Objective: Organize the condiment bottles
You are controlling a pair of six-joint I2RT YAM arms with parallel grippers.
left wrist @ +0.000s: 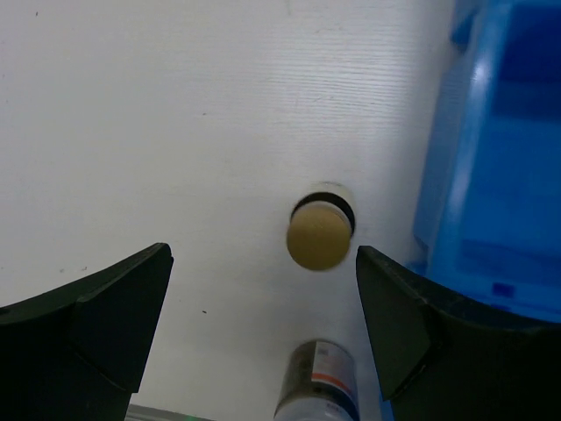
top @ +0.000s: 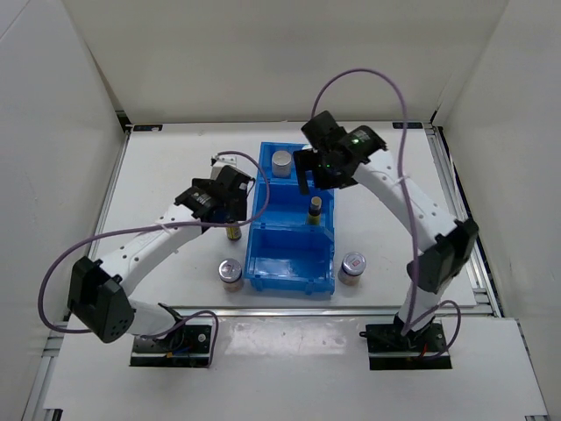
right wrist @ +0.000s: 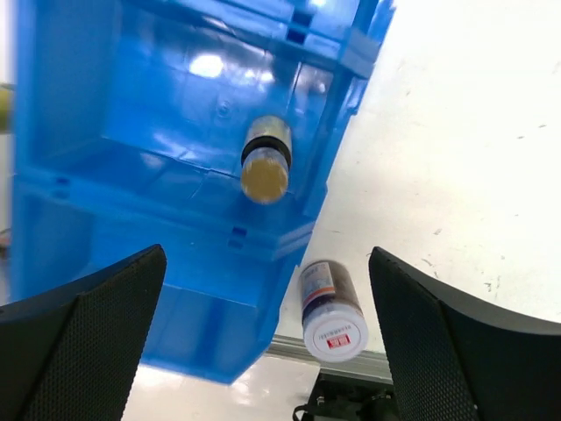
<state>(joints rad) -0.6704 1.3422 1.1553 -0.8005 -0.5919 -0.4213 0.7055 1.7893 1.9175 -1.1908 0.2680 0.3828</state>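
Observation:
A blue three-compartment bin [top: 259, 219] sits mid-table. A silver-lidded jar [top: 281, 162] stands in its far compartment and a slim dark yellow-capped bottle [top: 314, 210] in the middle one, also seen in the right wrist view [right wrist: 265, 160]. My left gripper [top: 230, 209] is open over a second slim bottle [top: 233, 231] left of the bin; in the left wrist view the gripper [left wrist: 263, 263] is open and empty above that bottle [left wrist: 321, 235]. My right gripper [top: 307, 175] hangs open and empty above the bin [right wrist: 267, 259]. Silver-capped bottles stand at the near left [top: 230, 273] and near right [top: 352, 267].
The bin's near compartment [top: 289, 261] holds nothing. The bin wall [left wrist: 491, 158] is close on the right of the left gripper. A small white thing [top: 223, 160] shows behind the left gripper; I cannot tell what it is. White walls enclose the table.

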